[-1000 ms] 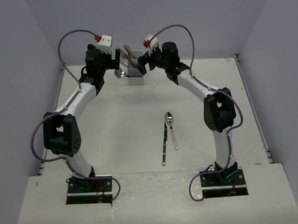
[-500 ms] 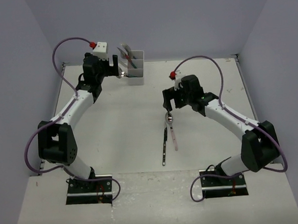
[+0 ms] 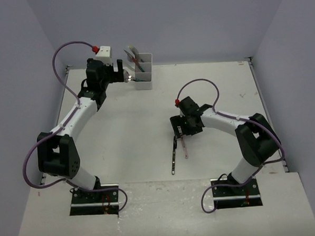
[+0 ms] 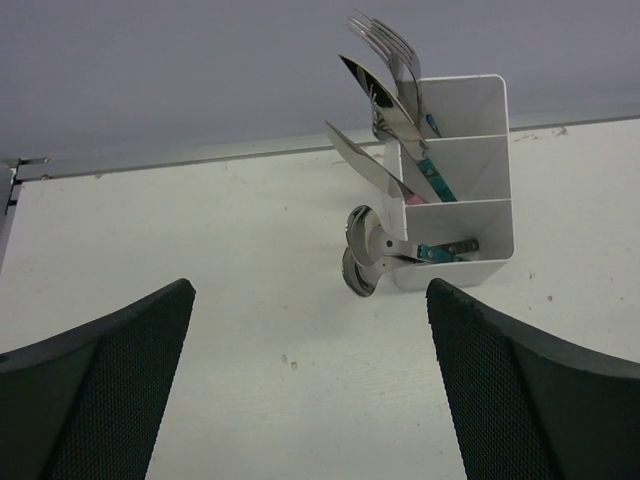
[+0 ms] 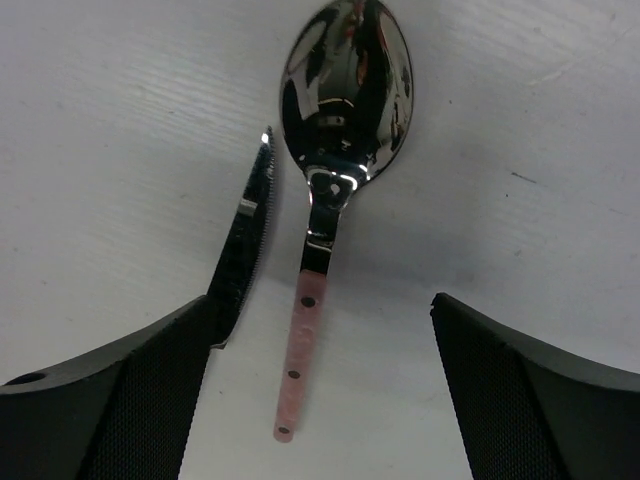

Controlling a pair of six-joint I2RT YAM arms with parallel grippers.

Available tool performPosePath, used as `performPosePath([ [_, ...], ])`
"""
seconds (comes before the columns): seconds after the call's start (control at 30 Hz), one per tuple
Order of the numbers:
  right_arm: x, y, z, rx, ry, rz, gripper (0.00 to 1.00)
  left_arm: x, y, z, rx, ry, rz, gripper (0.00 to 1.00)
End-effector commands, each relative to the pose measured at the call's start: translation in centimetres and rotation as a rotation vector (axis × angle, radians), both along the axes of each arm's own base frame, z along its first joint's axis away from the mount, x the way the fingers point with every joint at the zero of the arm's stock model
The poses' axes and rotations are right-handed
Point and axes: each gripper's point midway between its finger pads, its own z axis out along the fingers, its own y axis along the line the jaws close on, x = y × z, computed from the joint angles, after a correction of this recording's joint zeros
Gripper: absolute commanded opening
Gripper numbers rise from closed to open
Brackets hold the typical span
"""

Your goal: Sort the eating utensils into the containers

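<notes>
right jaws stood apart, straddling pink spoon point(image 5: 320, 220) for pickup, black knife point(image 5: 245, 240) just beside | left jaws stood apart, facing holder point(image 4: 470, 110) by surface's far edge

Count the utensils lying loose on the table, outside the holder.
2. A pink-handled spoon lies in the middle of the table, and a knife lies right beside it, on its left in the top view. The arms may hide others.

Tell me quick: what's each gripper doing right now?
Left gripper: open, empty, facing the holder.
Right gripper: open, empty, straddling the pink-handled spoon.
</notes>
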Motion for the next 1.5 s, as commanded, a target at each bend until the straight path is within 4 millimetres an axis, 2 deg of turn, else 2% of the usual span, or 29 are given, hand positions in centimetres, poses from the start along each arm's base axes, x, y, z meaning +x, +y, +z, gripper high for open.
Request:
performPosePath([
  [0.0, -1.0, -1.4, -1.5, -0.088, 0.065, -0.091, 0.87, -0.7, 1.1, 1.3, -0.015, -0.023, 0.040, 1.00],
  [0.07, -1.1, -1.6, -1.9, -0.101, 0.078, -0.119, 0.83, -1.0, 1.2, 1.2, -0.013, -0.019, 0.043, 1.00],
  [0.1, -1.1, -1.7, -2.0, -0.110, 0.079, -0.126, 0.76, -1.1, 1.3, 1.1, -0.012, -0.015, 0.052, 1.00],
  [0.17, -1.2, -2.0, -2.7, -0.140, 0.096, -0.145, 0.72, -1.4, 1.6, 1.2, -0.005, -0.017, 0.063, 1.00],
  [0.2, -1.2, -2.0, -2.9, -0.143, 0.104, -0.149, 0.65, -1.5, 1.9, 1.1, 0.000, -0.015, 0.074, 1.00],
  [0.27, -1.6, -1.9, -3.8, -0.161, 0.136, -0.156, 0.59, -1.7, 2.1, 1.2, 0.009, -0.020, 0.082, 1.00],
  [0.37, -1.7, -2.1, -4.2, -0.193, 0.141, -0.162, 0.36, -1.9, 2.7, 1.3, 0.030, -0.028, 0.103, 1.00],
  [0.4, -1.6, -2.0, -4.1, -0.193, 0.138, -0.163, 0.26, -2.0, 2.8, 1.3, 0.033, -0.029, 0.109, 1.00],
  [0.5, -1.2, -1.9, -4.0, -0.194, 0.120, -0.167, 0.13, -2.0, 3.2, 1.3, 0.042, -0.030, 0.127, 1.00],
  [0.53, -0.8, -1.9, -3.7, -0.196, 0.103, -0.164, 0.04, -2.1, 3.3, 1.4, 0.046, -0.031, 0.127, 1.00],
  [0.57, 0.1, -1.6, -3.2, -0.192, 0.076, -0.161, 0.00, -2.2, 3.4, 1.3, 0.049, -0.030, 0.131, 1.00],
  [0.63, 1.7, -1.2, -1.7, -0.183, 0.006, -0.140, 0.00, -2.3, 3.5, 1.5, 0.051, -0.043, 0.134, 1.00],
  [0.67, 3.4, -0.6, 0.2, -0.168, -0.060, -0.142, 0.00, -2.4, 3.5, 1.6, 0.051, -0.047, 0.137, 1.00],
  [0.7, 4.4, -0.2, 1.2, -0.155, -0.095, -0.128, 0.00, -2.4, 3.5, 1.9, 0.049, -0.055, 0.135, 1.00],
  [0.83, 9.1, 4.2, 7.9, 0.036, -0.325, -0.017, 0.00, -2.7, 3.4, 3.1, 0.046, -0.097, 0.122, 1.00],
  [0.87, 11.3, 5.9, 10.4, 0.123, -0.448, 0.014, 0.00, -2.7, 3.3, 3.2, 0.048, -0.101, 0.117, 1.00],
  [0.93, 13.6, 7.8, 14.2, 0.181, -0.631, 0.165, 0.00, -2.8, 3.3, 3.5, 0.053, -0.118, 0.110, 1.00],
  [0.97, 15.4, 9.3, 17.4, 0.243, -0.774, 0.212, 0.00, -2.8, 3.3, 3.6, 0.056, -0.121, 0.111, 1.00],
  [1.0, 15.9, 10.9, 18.0, 0.251, -0.855, 0.383, 0.00, -2.8, 3.5, 3.7, 0.058, -0.124, 0.113, 1.00],
  [1.07, 17.8, 13.1, 21.5, 0.287, -1.043, 0.539, 0.00, -2.8, 3.6, 3.8, 0.059, -0.125, 0.119, 1.00],
  [1.1, 18.3, 15.1, 21.6, 0.272, -1.124, 0.724, 0.00, -2.8, 3.7, 3.9, 0.059, -0.131, 0.121, 1.00],
  [1.13, 19.1, 15.5, 21.3, 0.256, -1.154, 0.778, 0.00, -2.7, 3.7, 4.0, 0.070, -0.135, 0.117, 1.00],
  [1.17, 20.3, 16.1, 22.2, 0.256, -1.210, 0.790, 0.00, -2.7, 3.9, 4.0, 0.086, -0.137, 0.117, 1.00],
  [1.2, 20.0, 17.1, 22.1, 0.319, -1.214, 0.884, 0.00, -2.6, 4.0, 4.2, 0.088, -0.142, 0.119, 1.00],
  [1.23, 22.1, 17.2, 22.7, 0.363, -1.220, 0.897, 0.00, -2.6, 4.0, 4.2, 0.092, -0.141, 0.121, 1.00],
  [1.3, 22.8, 17.7, 23.6, 0.489, -1.206, 0.929, 0.00, -2.6, 4.5, 4.2, 0.098, -0.142, 0.132, 1.00],
  [1.4, 25.6, 18.1, 24.8, 0.557, -1.343, 0.976, 0.00, -2.6, 5.1, 3.8, 0.110, -0.134, 0.153, 1.00],
  [1.43, 25.7, 18.0, 26.3, 0.566, -1.379, 0.986, 0.00, -2.6, 5.2, 3.7, 0.115, -0.131, 0.155, 1.00],
  [1.47, 26.4, 18.5, 24.5, 0.580, -1.352, 0.995, 0.00, -2.6, 5.3, 3.8, 0.120, -0.131, 0.161, 1.00],
])
